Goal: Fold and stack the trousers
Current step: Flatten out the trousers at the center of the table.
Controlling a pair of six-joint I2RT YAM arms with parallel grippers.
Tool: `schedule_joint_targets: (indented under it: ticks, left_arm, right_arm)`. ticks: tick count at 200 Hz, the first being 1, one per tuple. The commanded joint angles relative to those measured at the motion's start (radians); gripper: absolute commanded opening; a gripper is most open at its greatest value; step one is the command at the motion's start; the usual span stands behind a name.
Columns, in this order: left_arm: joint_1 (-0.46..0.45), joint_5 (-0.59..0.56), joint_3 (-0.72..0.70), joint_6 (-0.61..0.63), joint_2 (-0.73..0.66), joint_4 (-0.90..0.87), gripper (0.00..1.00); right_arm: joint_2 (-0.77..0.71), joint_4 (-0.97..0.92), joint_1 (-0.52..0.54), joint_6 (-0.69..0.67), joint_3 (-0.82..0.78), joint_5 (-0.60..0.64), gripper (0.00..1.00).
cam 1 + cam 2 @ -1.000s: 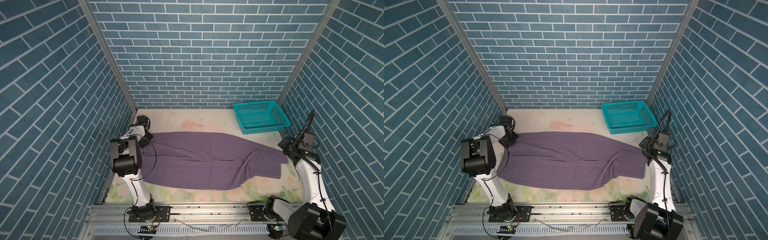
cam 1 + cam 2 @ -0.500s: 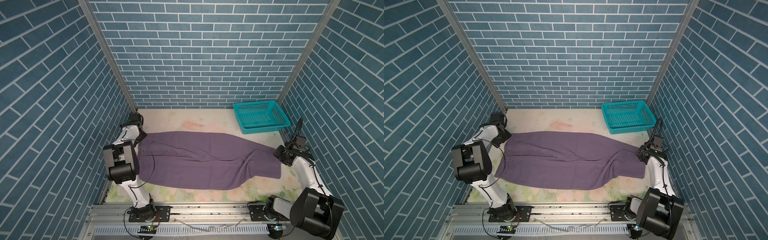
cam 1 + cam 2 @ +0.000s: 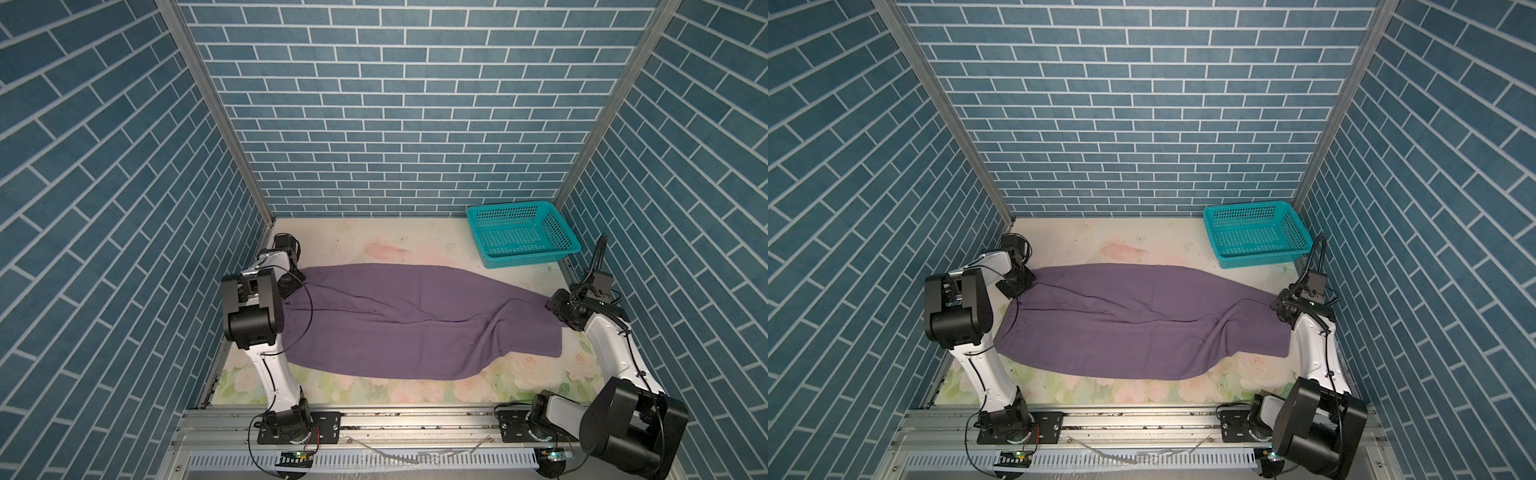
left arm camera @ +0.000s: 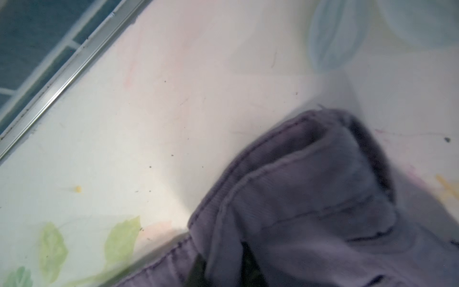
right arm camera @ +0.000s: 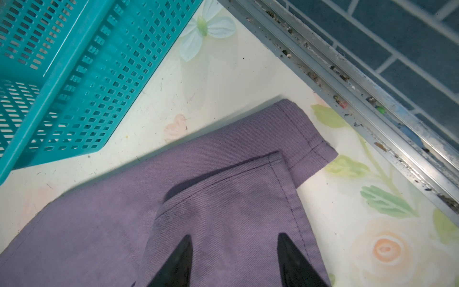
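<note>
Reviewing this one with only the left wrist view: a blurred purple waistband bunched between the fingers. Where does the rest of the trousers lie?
Observer: The trousers lie lengthwise across the table, legs reaching to the robot's right side.
Operator: Is the other arm holding them?
Observer: No, the right gripper stands over the leg hems with its fingers apart.
Operator: Anything else on the table?
Observer: A teal basket, empty, in the far right corner.

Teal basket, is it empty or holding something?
Empty: in both top views the basket shows only its bare perforated floor; the trousers lie outside.
</note>
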Motion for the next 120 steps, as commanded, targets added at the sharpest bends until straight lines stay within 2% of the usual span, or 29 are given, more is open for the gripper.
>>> schedule_joint_targets:
  ticks: [1,37,64,88,97,102,106,107,109,120]
  left_arm:
    - [0.03,-0.036,0.032,0.009,0.016,-0.045,0.0]
    - [0.102,-0.13,0.044,0.016,-0.076,-0.082,0.0]
    - [0.105,-0.257,0.119,0.035,-0.116,-0.148,0.0]
    - [0.104,-0.293,0.161,0.044,-0.123,-0.179,0.0]
    - [0.102,-0.29,0.166,0.043,-0.123,-0.186,0.15]
    - [0.1,-0.283,0.164,0.043,-0.123,-0.185,0.28]
    - [0.097,-0.277,0.161,0.043,-0.125,-0.183,0.42]
    - [0.097,-0.277,0.161,0.043,-0.126,-0.183,0.48]
    - [0.094,-0.275,0.157,0.044,-0.127,-0.181,0.53]
    - [0.075,-0.272,0.151,0.046,-0.131,-0.178,0.67]
  right_arm:
    - [-0.005,0.004,0.001,0.01,0.016,0.017,0.56]
    - [0.01,0.018,0.001,0.013,0.007,0.034,0.56]
    - [0.038,0.06,0.002,0.015,0.007,0.008,0.56]
    - [0.107,0.09,0.001,0.005,0.035,-0.033,0.57]
    - [0.146,0.098,0.002,0.003,0.052,-0.055,0.58]
    - [0.169,0.102,0.004,0.003,0.061,-0.064,0.59]
    - [0.186,0.105,0.005,0.004,0.07,-0.072,0.6]
    - [0.191,0.106,0.006,0.004,0.072,-0.074,0.6]
    - [0.2,0.107,0.007,0.003,0.076,-0.077,0.61]
    - [0.248,0.114,0.015,0.003,0.097,-0.092,0.65]
